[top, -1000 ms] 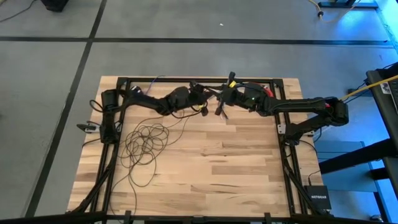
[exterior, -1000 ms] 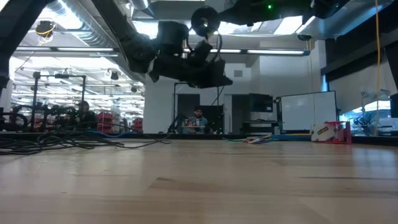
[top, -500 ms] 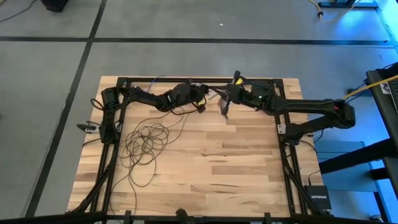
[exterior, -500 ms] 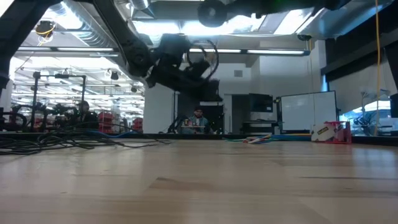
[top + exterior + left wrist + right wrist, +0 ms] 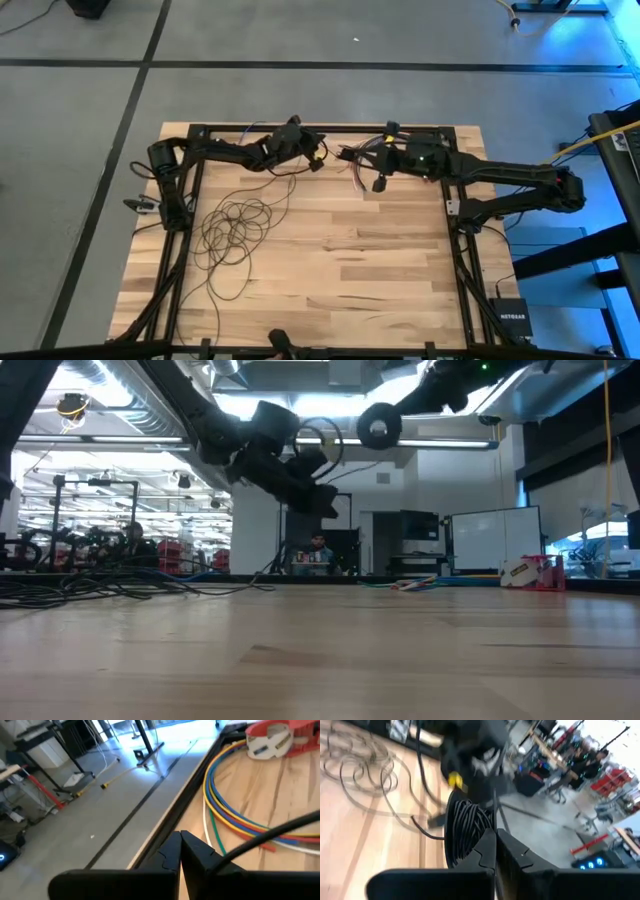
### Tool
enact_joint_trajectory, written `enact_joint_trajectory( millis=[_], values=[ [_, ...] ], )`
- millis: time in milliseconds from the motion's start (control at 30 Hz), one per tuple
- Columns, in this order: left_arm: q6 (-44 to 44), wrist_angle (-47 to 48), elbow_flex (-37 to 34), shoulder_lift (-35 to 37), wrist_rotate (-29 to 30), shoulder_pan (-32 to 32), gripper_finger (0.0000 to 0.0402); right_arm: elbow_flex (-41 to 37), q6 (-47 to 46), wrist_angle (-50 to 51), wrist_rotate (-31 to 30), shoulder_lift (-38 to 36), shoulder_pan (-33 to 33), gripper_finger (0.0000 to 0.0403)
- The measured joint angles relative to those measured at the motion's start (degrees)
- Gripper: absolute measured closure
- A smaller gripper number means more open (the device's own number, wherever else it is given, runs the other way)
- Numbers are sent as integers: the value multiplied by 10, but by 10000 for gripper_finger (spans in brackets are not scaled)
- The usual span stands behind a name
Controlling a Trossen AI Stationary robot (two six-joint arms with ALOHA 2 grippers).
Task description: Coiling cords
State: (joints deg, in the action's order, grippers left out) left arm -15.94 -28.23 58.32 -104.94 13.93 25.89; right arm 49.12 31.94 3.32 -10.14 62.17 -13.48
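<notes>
2 grippers are hovering near the table's far edge: the left gripper (image 5: 318,158) with fingers pressed together on a thin black cord, the right gripper (image 5: 352,160) pinched beside a coiled bundle (image 5: 465,827). The cords (image 5: 235,228) are mostly lying tangled on the table (image 5: 380,270), left of centre. Pulling apart could be risking knots, since loops overlap.

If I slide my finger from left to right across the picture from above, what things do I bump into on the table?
Tangled loops of thin dark wire → shut left gripper → short bundle of multicoloured wires → shut right gripper.
</notes>
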Motion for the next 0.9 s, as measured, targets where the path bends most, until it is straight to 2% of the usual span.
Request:
enact_joint_trajectory(
  millis=[233,467,733,800,900],
  values=[
    [-18,85,0,43,-12,-4,398,0,-1,23,-13,0,0,395],
    [4,197,0,77,-81,-7,398,0,-10,10,-35,2,-1,395],
    [10,300,0,107,-99,-3,397,0,-21,21,-34,6,-1,395],
    [10,307,0,108,-110,1,390,0,-25,21,-34,6,-1,395],
    [12,308,0,108,-127,1,351,0,-34,22,-34,6,-1,395]
  ],
)
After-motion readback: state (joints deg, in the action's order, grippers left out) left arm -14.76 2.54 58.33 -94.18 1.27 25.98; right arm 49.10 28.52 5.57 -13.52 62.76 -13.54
